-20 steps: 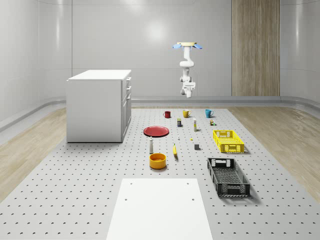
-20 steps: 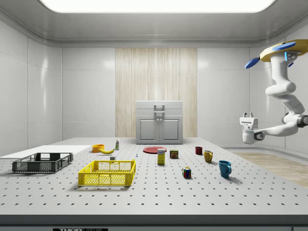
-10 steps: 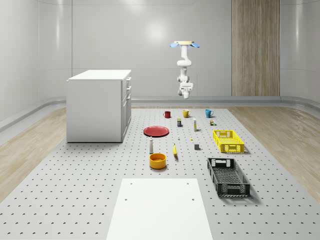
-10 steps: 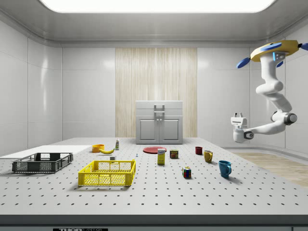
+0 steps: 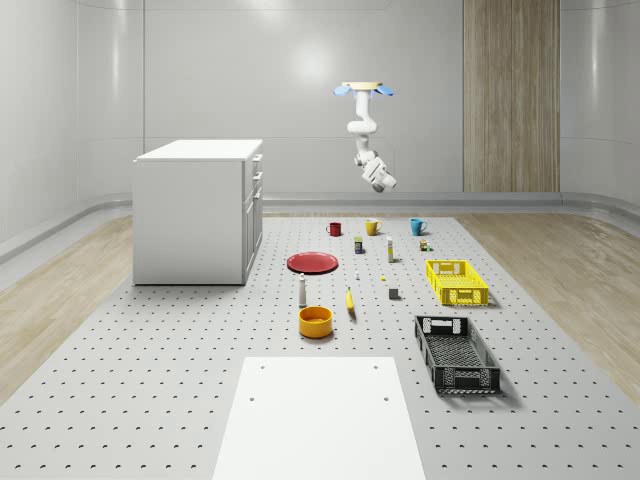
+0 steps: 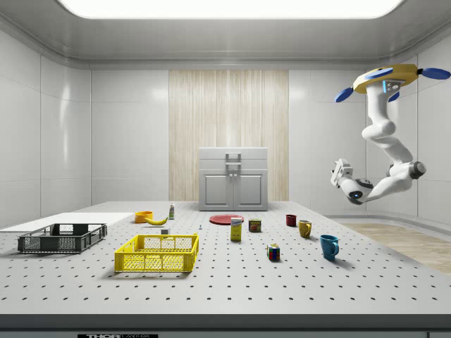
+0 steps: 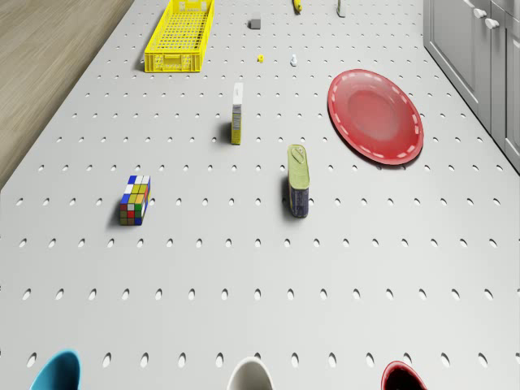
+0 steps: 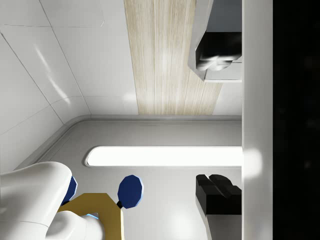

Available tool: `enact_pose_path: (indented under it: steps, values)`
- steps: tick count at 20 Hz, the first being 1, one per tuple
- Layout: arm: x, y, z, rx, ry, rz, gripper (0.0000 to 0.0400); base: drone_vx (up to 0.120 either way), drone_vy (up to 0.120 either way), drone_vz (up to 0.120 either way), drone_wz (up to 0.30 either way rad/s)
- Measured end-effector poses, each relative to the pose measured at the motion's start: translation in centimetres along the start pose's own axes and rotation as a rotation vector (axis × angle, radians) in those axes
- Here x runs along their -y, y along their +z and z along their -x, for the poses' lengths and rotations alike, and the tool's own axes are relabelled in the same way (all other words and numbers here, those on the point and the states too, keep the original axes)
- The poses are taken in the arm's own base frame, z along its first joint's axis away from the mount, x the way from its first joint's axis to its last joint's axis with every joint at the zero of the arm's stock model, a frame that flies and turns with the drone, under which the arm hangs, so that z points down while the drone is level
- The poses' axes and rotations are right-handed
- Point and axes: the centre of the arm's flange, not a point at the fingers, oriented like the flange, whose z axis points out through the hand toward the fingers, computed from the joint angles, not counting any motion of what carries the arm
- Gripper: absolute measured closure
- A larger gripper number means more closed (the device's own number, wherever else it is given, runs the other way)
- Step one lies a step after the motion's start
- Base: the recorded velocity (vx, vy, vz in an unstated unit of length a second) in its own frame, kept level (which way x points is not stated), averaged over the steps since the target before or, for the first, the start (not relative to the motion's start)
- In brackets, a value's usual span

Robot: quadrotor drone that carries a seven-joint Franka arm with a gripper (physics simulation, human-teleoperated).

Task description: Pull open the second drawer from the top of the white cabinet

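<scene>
- Near the whole-scene camera lie the black crate (image 5: 457, 352), the orange bowl (image 5: 315, 321) and the yellow crate (image 5: 457, 282); none of them matters to the job.
- Further back, the white cabinet (image 5: 196, 212) stands on the table's (image 5: 150, 400) left in the whole-scene view, its drawer fronts facing that view's right.
- The second drawer (image 5: 256, 182) sits just under the top one and looks shut.
- Farthest back, the drone (image 5: 364, 89) hovers high over the table's far edge, above the mugs.
- The gripper (image 5: 386, 180) hangs below the drone on the bent arm; I cannot tell its opening.
- The drawer lies well apart from the gripper, toward the whole-scene view's left at roughly the same height, so the approach runs sideways at the handle.
</scene>
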Motion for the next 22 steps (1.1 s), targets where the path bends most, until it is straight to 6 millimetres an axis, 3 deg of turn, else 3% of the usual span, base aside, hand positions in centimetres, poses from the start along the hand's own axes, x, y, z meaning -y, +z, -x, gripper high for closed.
enact_pose_path:
  steps: [8,20,22]
  values:
    - [-2.6,0.7,-2.7,0.28,0.002,-0.275,0.0098,0.12,-0.12,0.0,0.0]
    - [-3.3,1.2,-3.4,0.359,0.003,-0.352,0.01,0.12,-0.12,0.0,0.0]
    - [-3.3,1.2,-3.4,0.362,0.003,-0.355,0.01,0.12,0.0,0.0,0.0]
